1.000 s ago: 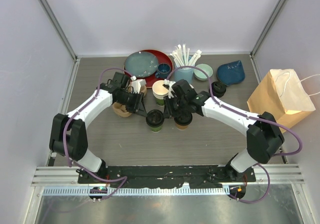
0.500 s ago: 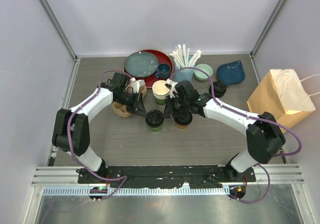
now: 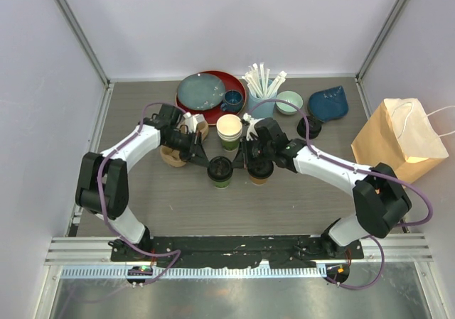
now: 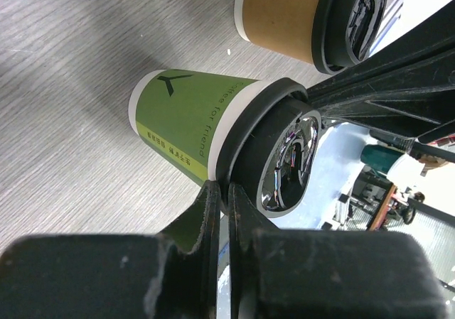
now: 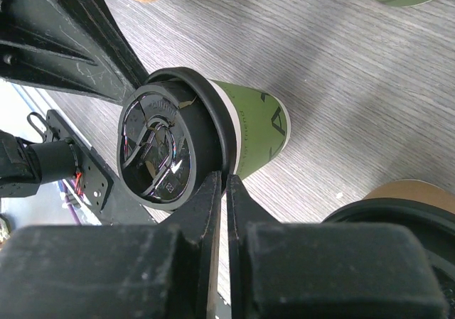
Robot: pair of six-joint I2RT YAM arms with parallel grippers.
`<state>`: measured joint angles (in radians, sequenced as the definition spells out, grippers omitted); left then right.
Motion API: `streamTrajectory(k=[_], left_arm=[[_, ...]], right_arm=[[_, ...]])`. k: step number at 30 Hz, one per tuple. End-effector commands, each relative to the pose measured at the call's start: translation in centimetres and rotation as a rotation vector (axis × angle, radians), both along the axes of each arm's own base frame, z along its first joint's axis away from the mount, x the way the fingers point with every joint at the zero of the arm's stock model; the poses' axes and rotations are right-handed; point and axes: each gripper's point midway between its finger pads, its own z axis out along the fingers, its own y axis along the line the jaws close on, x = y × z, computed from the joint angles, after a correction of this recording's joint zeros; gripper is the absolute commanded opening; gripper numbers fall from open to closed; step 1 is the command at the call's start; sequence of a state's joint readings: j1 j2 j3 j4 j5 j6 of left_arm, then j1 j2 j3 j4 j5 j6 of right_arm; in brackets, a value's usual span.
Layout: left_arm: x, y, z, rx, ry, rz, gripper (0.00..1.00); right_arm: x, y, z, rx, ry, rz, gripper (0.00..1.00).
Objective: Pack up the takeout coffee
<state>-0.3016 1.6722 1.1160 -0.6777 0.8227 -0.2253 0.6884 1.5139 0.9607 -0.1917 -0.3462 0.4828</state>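
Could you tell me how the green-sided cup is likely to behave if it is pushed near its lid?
Probably tippy: the green cup narrows toward its base below the wider black lid, so a high push may topple it. Its paper wall would likely dent under a hard squeeze. The glossy lid looks slippery.

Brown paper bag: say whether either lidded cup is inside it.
No: the green paper cup and the brown paper cup, both black-lidded, stand on the grey table, apart from the bag.

Grey wood-grain counter (image 3: pixel 142 205) bearing: green-sided black-lidded paper cup (image 3: pixel 221 170), brown-sided black-lidded paper cup (image 3: pixel 259 177), round red tray (image 3: pixel 214 73), brown paper bag (image 3: pixel 398 138).
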Motion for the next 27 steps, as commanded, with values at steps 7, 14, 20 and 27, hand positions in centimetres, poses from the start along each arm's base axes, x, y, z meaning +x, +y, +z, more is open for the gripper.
streamTrajectory(k=[7,14,20,27], left_arm=[[-2.8,2.4,-9.5,0.284,0.108,-0.023,0.0],[0.7,0.8,-2.2,0.16,-0.168,0.007,0.0],[1.2,0.2,0.9,0.104,-0.251,0.0,0.0],[1.2,-0.1,2.3,0.074,-0.272,-0.013,0.01]], right_arm=[[-4.1,-3.1,-7.6,-0.209,0.156,0.021,0.01],[-2.1,-1.2,-2.3,-0.146,0.011,0.071,0.07],[-1.5,0.0,0.8,-0.085,-0.04,0.092,0.15],[-0.9,0.6,2.4,-0.065,-0.08,0.104,0.27]])
